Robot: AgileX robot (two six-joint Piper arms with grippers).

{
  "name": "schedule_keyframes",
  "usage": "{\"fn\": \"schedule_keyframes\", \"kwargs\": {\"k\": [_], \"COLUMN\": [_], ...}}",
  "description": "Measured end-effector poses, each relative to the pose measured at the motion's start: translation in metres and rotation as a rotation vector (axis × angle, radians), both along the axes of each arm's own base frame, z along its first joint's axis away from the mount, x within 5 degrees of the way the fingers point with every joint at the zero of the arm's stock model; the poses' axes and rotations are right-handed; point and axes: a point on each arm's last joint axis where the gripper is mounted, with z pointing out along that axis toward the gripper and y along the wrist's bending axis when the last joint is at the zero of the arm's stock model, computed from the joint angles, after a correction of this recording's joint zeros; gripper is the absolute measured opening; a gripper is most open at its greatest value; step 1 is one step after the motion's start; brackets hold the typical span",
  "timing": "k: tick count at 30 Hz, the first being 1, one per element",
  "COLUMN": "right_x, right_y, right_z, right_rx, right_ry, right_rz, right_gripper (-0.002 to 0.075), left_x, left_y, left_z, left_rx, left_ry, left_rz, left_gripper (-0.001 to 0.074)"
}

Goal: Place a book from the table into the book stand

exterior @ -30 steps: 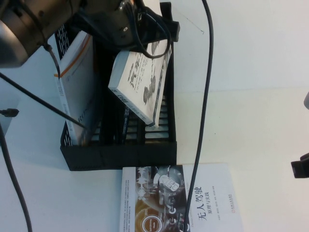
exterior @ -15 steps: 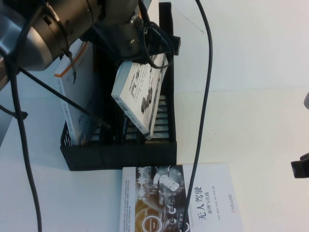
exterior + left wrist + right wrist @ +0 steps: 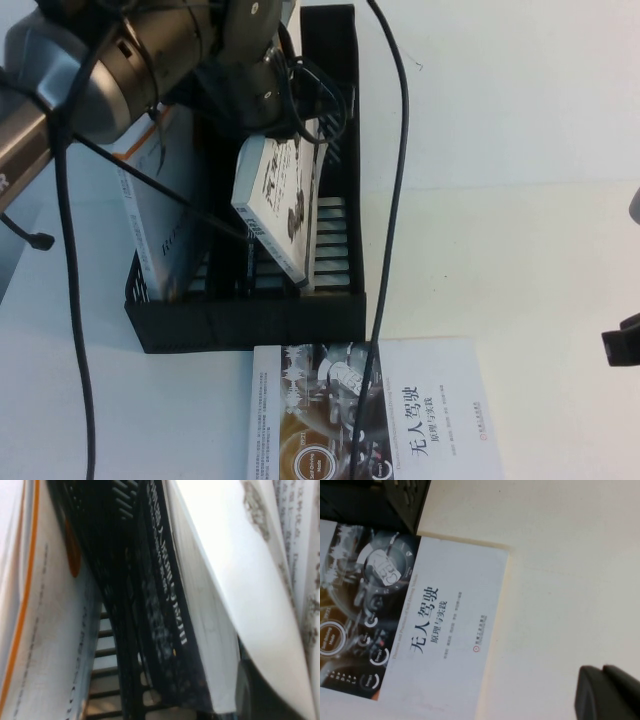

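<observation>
The book [image 3: 281, 203], white with black title and grey-blue spine edge, stands tilted in the right slot of the black book stand [image 3: 250, 318], its lower corner on the stand's base. My left gripper [image 3: 292, 132] is over the stand and shut on the book's upper edge; the arm hides its fingers from above. In the left wrist view the book's page block [image 3: 207, 625] and bent cover [image 3: 240, 575] fill the right side. My right gripper [image 3: 621, 346] hangs shut and empty at the table's right edge; it also shows in the right wrist view [image 3: 607, 692].
A thick white book with an orange edge [image 3: 150, 215] stands in the stand's left slot [image 3: 30, 610]. A white-and-brown book [image 3: 375, 415] lies flat on the white table [image 3: 510, 150] in front of the stand [image 3: 420, 620]. Black cables [image 3: 385, 200] hang across the scene.
My left arm has swung left and lower over the stand. The book has turned more upright and moved away from the stand's right wall.
</observation>
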Motion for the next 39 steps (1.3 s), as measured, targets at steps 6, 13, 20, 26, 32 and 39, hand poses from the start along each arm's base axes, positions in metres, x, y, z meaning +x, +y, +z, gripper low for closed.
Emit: {"fn": "schedule_keyframes", "kwargs": {"k": [6, 13, 20, 26, 32, 39], "right_x": [0.0, 0.0, 0.0, 0.0, -0.006, -0.044], "right_y": [0.0, 0.001, 0.001, 0.001, -0.008, -0.043], "right_z": [0.0, 0.0, 0.0, 0.0, 0.012, 0.056], "right_rx": [0.002, 0.008, 0.016, 0.016, -0.013, -0.041], "right_ry": [-0.002, 0.002, 0.007, 0.006, -0.091, -0.383], "right_rz": [0.0, -0.001, -0.002, -0.002, 0.001, -0.034], "right_gripper": [-0.0001, -0.0001, -0.0001, -0.0001, -0.0001, -0.0001], "left_x": [0.003, 0.006, 0.009, 0.004, -0.025, -0.08], "left_y": [-0.003, -0.005, -0.002, 0.012, 0.045, 0.093], "left_z": [-0.002, 0.0, 0.011, 0.029, 0.068, 0.109], "left_rx": [-0.019, -0.027, -0.008, 0.055, 0.107, 0.09], "left_ry": [-0.015, -0.047, -0.143, -0.226, -0.279, -0.382], "left_rz": [-0.009, -0.029, -0.034, 0.0, 0.074, 0.116], "left_gripper": [0.0118, 0.0199, 0.0429, 0.0363, 0.0085, 0.0004]}}
